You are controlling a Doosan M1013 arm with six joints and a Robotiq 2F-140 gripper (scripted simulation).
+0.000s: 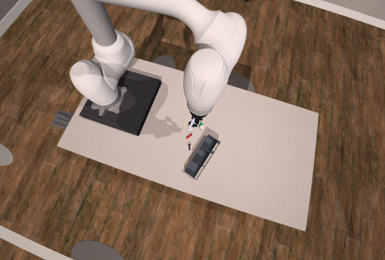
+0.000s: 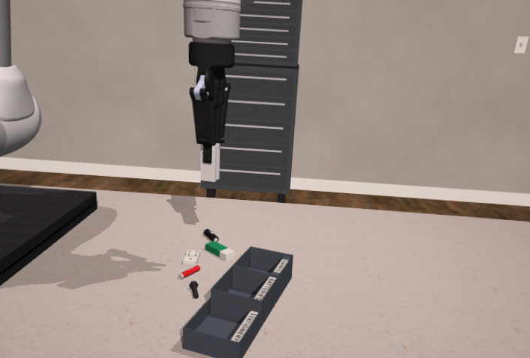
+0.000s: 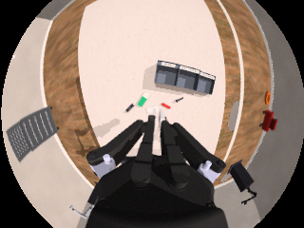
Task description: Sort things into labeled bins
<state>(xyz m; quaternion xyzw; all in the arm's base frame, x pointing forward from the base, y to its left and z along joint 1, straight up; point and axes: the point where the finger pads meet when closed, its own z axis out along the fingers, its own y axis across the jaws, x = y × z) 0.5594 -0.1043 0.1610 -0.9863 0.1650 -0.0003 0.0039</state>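
Observation:
My gripper (image 2: pixel 212 177) (image 3: pixel 157 113) is shut and empty, pointing down high above the table. A white domino (image 2: pixel 191 256) (image 1: pixel 189 128) lies flat; fingertips partly hide it in the wrist view. A green and white eraser (image 2: pixel 219 250) (image 1: pixel 201 125) (image 3: pixel 142 100) lies beside it. A black battery (image 2: pixel 210 235) (image 3: pixel 129 107) lies behind, hidden in the top view. A red battery (image 2: pixel 189 271) (image 1: pixel 188 135) (image 3: pixel 165 105) and a black bolt (image 2: pixel 194 289) (image 1: pixel 189 145) (image 3: pixel 179 100) lie nearer the STATIONERY bin (image 2: pixel 210 346). The BATTERIES bin (image 2: pixel 234 298) is in the middle, the GAMES bin (image 2: pixel 269 253) at the far end.
The three dark bins stand joined in a row on the table (image 1: pixel 260 153). No thing shows in the visible parts of the bins. The arm's black base plate (image 1: pixel 147 101) (image 2: pixel 37 227) is at the left. A grey drawer cabinet (image 2: pixel 266 113) stands behind the table.

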